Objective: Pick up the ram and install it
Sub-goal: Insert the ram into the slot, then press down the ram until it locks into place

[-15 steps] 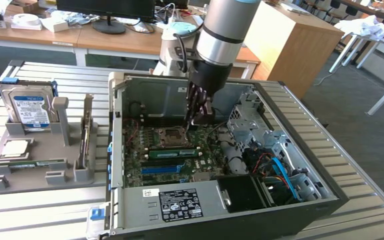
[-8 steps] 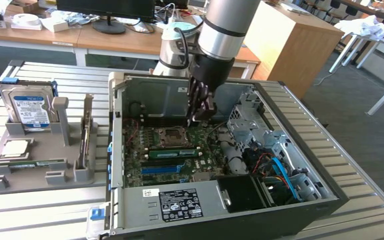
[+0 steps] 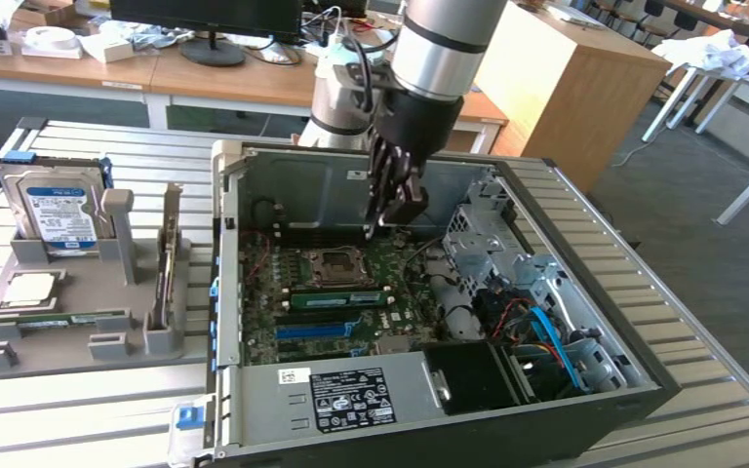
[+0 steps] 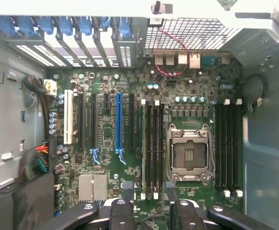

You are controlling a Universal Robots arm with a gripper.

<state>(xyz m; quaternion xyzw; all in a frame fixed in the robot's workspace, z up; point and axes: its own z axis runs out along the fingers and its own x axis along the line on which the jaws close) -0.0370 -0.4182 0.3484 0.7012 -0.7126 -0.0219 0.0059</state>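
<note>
We see the pincer (image 3: 396, 207) hanging over the open computer case (image 3: 225, 292), low above the motherboard (image 3: 348, 283). It is released, with nothing between the jaws. In the wrist view the two dark fingers (image 4: 118, 213) stand apart, with bare board showing in the gap.

The ram (image 3: 56, 319) lies flat in a slot of the gray holder (image 3: 75, 346), at that holder's near edge. The holder sits on the slatted tabletop (image 3: 89, 409), on the exterior view's left of the case. Ram and pincer are well apart, with the case wall between them, and the ram is not touched.

On the same holder the hard drive (image 3: 52, 210) stands upright at the far end. The square processor chip (image 3: 30, 288) lies between the drive and the ram.

The wrist view looks straight down on the board. The open processor socket (image 4: 188, 155) has long black memory slots (image 4: 151, 148) with white end clips just beside it. A blue slot (image 4: 119, 120) lies further over.

For writing, the hard drive carries a blue and white label, and we cannot read the text on it. A black sticker (image 3: 351, 398) on the case's near metal panel has white print and symbols, too small for us to read. We cannot make out any brand name.
</note>
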